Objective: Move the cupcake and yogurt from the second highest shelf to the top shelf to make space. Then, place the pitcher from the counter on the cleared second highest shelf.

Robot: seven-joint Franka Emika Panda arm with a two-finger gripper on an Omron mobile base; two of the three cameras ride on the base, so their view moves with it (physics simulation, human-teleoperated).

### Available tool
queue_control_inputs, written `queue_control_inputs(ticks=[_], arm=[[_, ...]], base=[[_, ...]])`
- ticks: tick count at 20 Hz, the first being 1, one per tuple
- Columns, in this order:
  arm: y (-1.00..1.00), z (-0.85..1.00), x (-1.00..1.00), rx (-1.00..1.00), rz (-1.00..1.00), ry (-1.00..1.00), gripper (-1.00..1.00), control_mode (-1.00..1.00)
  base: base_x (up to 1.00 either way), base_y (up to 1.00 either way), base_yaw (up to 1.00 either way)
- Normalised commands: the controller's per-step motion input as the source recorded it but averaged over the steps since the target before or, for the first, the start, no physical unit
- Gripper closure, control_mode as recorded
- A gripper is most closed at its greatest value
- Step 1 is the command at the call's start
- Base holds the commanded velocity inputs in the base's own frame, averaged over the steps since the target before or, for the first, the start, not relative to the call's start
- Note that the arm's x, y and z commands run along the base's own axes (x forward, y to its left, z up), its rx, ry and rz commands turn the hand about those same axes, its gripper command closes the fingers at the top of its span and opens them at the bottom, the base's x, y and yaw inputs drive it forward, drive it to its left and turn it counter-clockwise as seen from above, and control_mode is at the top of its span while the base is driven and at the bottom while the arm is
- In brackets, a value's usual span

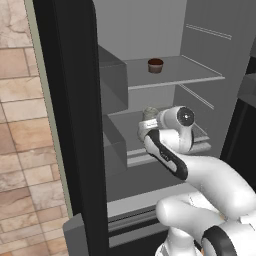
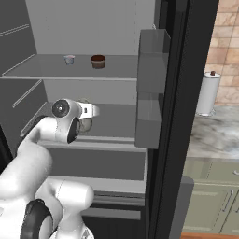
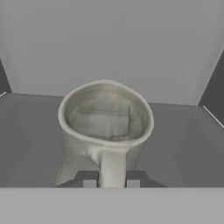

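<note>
From the left base view, the cupcake (image 1: 155,65) sits on the top shelf (image 1: 200,77) while the arm reaches onto the shelf below. From the right, the yogurt (image 2: 69,59) stands beside the cupcake. In the hand view, the gripper (image 3: 111,179) pinches the pitcher (image 3: 105,127) by its handle, upright on the second shelf.

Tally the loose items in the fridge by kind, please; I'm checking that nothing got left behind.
Cupcake: 1
Yogurt: 1
Pitcher: 1
Total: 3
Cupcake and yogurt sit on the top shelf; the pitcher is on the shelf below, its handle between the end effector fingertips.
</note>
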Motion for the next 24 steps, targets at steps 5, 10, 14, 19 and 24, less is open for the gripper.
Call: queue_control_inputs(ticks=[5,10,14,19,24], arm=[[0.0,-0.22,0.66,0.0,0.0,0.01,1.0,-1.0],[0.06,-0.28,0.62,-0.03,0.0,0.02,1.0,-1.0],[0.12,-0.34,0.49,-0.07,0.0,0.03,1.0,-1.0],[0.09,-0.3,0.38,-0.05,0.0,0.01,1.0,-1.0],[-0.01,-0.33,0.03,-0.01,0.0,0.0,1.0,-1.0]], base=[[0.0,0.0,0.0],[0.0,0.0,0.0],[0.0,0.0,0.0],[0.0,0.0,0.0],[0.0,0.0,0.0]])
